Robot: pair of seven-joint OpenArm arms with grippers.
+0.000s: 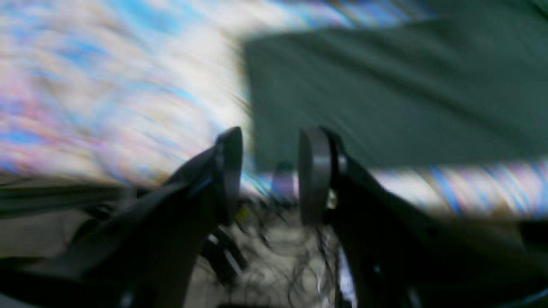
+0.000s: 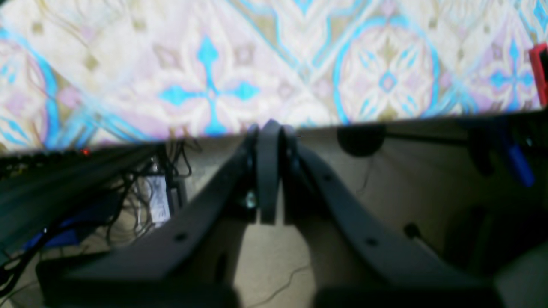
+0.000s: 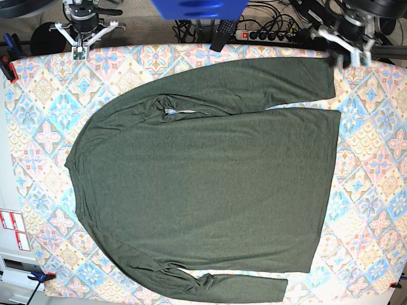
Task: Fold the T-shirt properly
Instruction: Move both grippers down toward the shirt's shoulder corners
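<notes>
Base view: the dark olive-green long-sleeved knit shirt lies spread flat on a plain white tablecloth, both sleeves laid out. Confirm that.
Not quite. The dark olive-green long-sleeved knit shirt does lie spread flat, both sleeves out, but the tablecloth is patterned in blue, pink and cream tiles, not plain white, as the base view shows.

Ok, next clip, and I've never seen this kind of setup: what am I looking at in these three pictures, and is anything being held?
It is a two-armed robot meant to fold a shirt. The base view looks straight down on a table with a patterned cloth. Spread flat on it lies the T-shirt, dark olive green with long sleeves, one sleeve along the far edge and one along the near edge.

The other two pictures come from cameras mounted on the wrists, each looking along its own gripper. The left gripper has its jaws apart with nothing between them; the picture is blurred, and a shirt corner lies just beyond. The right gripper is shut on nothing, at the table's edge over bare cloth. So nothing is held.
</notes>
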